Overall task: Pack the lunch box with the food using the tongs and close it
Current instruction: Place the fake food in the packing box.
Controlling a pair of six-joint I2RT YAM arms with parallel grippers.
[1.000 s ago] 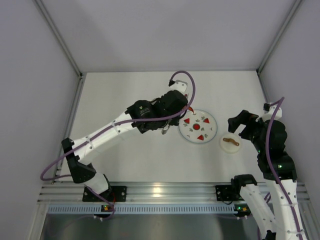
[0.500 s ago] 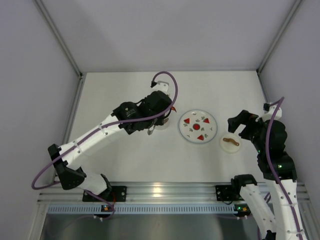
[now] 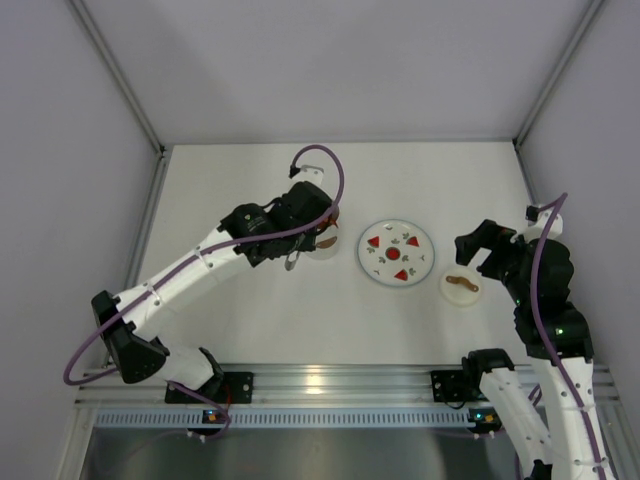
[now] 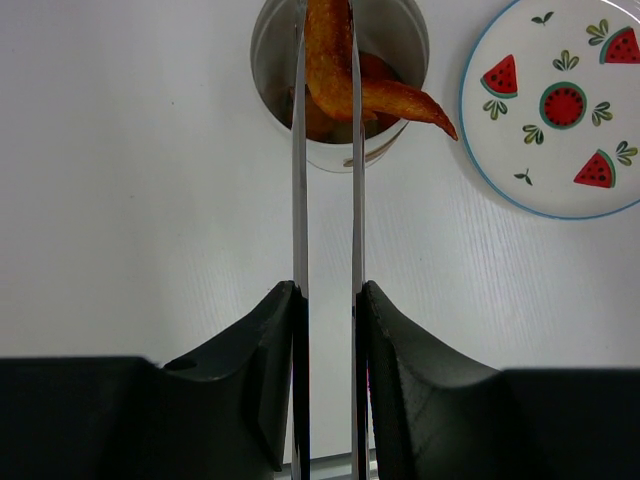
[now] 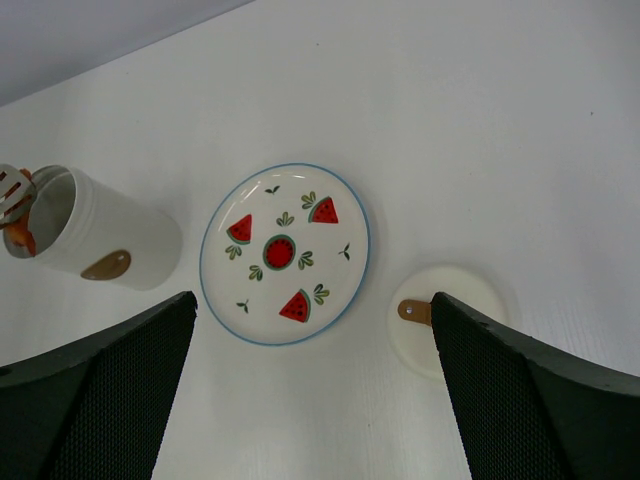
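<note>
My left gripper (image 4: 328, 295) is shut on a pair of metal tongs (image 4: 300, 190). The tong tips pinch an orange-brown piece of food (image 4: 335, 70) right over the mouth of the lunch box (image 4: 330, 155), a white cup. The piece's tail pokes out past the rim to the right, and more orange food (image 4: 378, 68) lies inside. From above, the left gripper (image 3: 300, 222) covers most of the lunch box (image 3: 327, 247). The right wrist view shows the box (image 5: 110, 235) at far left, with a brown mark on its side. My right gripper (image 3: 478, 245) hangs open with nothing in it.
A watermelon-print plate (image 3: 413, 245) lies right of the lunch box and carries no food; it also shows between the right fingers (image 5: 330, 260). A small white lid with a brown handle (image 3: 461, 287) rests on the table right of the plate, just below the right gripper.
The left arm has swung left from the plate's edge to above the lunch box, carrying the food piece in the tongs. The right arm has stayed still.
</note>
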